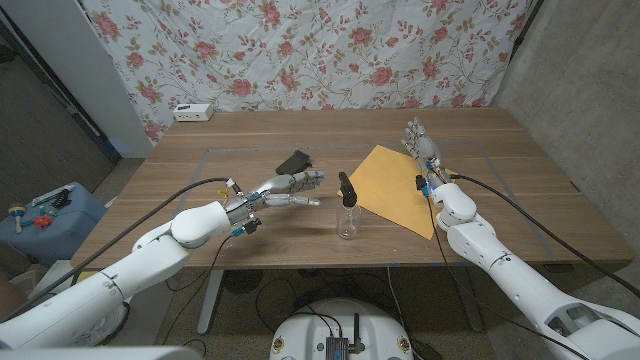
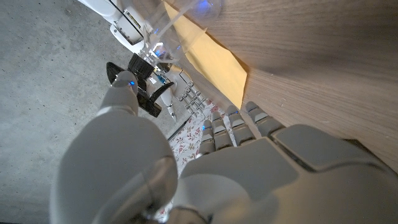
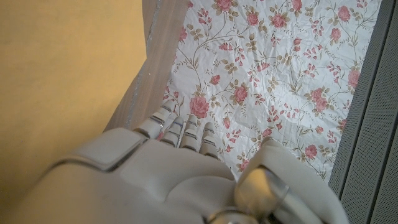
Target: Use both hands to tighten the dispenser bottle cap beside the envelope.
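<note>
A small clear dispenser bottle [image 1: 347, 221] with a black pump cap [image 1: 346, 187] stands upright on the table, just left of a yellow envelope [image 1: 398, 187]. My left hand [image 1: 285, 188] hovers left of the bottle, fingers apart and stretched toward it, with a gap between fingertips and cap. In the left wrist view the bottle [image 2: 166, 28] and its black cap [image 2: 138, 82] lie beyond my left hand [image 2: 205, 168], untouched. My right hand [image 1: 424, 150] stands over the envelope's far right edge, fingers straight and empty. In the right wrist view my right hand [image 3: 180, 174] is above the envelope [image 3: 62, 74].
A black block [image 1: 293, 161] lies on the table behind my left hand. A white box [image 1: 193, 112] sits at the far left edge of the table [image 1: 520, 200]. A floral curtain [image 1: 330, 50] hangs behind. A blue bin with toys [image 1: 45, 215] stands on the floor at left.
</note>
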You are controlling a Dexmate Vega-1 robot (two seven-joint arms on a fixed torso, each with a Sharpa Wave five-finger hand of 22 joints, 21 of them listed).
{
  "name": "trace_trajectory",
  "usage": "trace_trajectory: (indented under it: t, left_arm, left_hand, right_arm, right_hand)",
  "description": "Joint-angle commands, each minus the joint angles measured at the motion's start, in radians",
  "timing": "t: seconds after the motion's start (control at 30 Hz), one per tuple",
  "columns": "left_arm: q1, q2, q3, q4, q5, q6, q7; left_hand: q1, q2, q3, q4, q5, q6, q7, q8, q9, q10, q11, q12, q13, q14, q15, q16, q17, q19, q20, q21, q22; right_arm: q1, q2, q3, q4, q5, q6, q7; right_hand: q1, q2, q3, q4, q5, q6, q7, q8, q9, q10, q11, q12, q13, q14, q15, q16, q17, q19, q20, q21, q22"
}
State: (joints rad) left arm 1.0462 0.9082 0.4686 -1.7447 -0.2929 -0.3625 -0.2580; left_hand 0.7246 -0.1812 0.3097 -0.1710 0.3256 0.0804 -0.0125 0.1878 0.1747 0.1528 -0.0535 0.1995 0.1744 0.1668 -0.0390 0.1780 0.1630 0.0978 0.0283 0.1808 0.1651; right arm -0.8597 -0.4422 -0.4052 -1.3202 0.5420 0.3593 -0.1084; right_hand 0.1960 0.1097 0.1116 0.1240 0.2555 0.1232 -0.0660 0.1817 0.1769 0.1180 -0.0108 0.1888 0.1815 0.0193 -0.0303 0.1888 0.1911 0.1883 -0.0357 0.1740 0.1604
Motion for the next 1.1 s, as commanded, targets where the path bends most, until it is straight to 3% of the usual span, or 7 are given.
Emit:
trace_trajectory:
  t: [0.03,0.37,0.8,1.1]
  left_arm:
    - [-0.065,-0.036,0.048,0.052,0.023,-0.033,-0.063]
    - [-0.092,-0.039,0.070,0.063,0.041,-0.041,-0.094]
    - [-0.116,-0.056,0.101,0.103,0.090,-0.078,-0.110]
    - [-0.129,-0.083,0.119,0.149,0.110,-0.122,-0.112]
  left_hand:
    - [0.021,-0.002,-0.009,-0.002,0.009,0.011,-0.004,0.003,0.002,0.013,-0.003,0.004,0.005,0.017,-0.022,0.004,0.003,-0.002,0.000,0.002,0.003]
    - [0.044,-0.001,-0.022,-0.002,0.021,0.020,-0.007,0.005,0.002,0.023,-0.004,0.005,0.005,0.027,-0.030,0.005,0.003,0.001,0.000,0.004,0.003]
    - [0.099,-0.001,-0.048,-0.004,0.045,0.035,-0.041,0.007,0.002,0.047,-0.028,0.007,0.005,0.047,-0.061,0.006,0.002,0.011,-0.006,0.007,0.003]
    - [0.120,-0.002,-0.059,-0.004,0.054,0.036,-0.047,0.005,0.002,0.046,-0.029,0.004,0.005,0.049,-0.072,0.004,0.002,0.010,-0.011,0.005,0.003]
  right_arm:
    - [-0.006,0.005,-0.003,0.004,-0.003,0.004,-0.006]
    - [-0.010,-0.003,-0.006,-0.011,-0.018,-0.008,-0.020]
    - [-0.013,-0.009,-0.010,-0.017,-0.021,-0.011,-0.013]
    - [-0.005,-0.004,-0.016,-0.012,-0.026,-0.008,-0.008]
  right_hand:
    - [-0.007,0.000,-0.002,0.002,0.004,0.007,-0.002,0.005,0.002,0.002,0.001,0.001,0.002,-0.004,-0.025,0.005,0.001,-0.006,-0.077,0.006,0.005]
    - [-0.008,0.001,-0.002,0.002,0.005,0.006,-0.002,0.005,0.002,0.000,0.001,0.000,0.002,-0.006,-0.025,0.004,0.001,-0.007,-0.075,0.007,0.005]
    - [-0.009,0.001,-0.002,0.001,0.006,0.005,0.000,0.005,0.002,0.000,0.000,0.000,0.002,-0.007,-0.024,0.004,0.001,-0.007,-0.074,0.008,0.005]
    - [-0.010,0.001,-0.002,0.001,0.006,0.004,0.001,0.004,0.002,0.000,0.001,0.001,0.002,-0.007,-0.024,0.005,0.000,-0.008,-0.073,0.008,0.005]
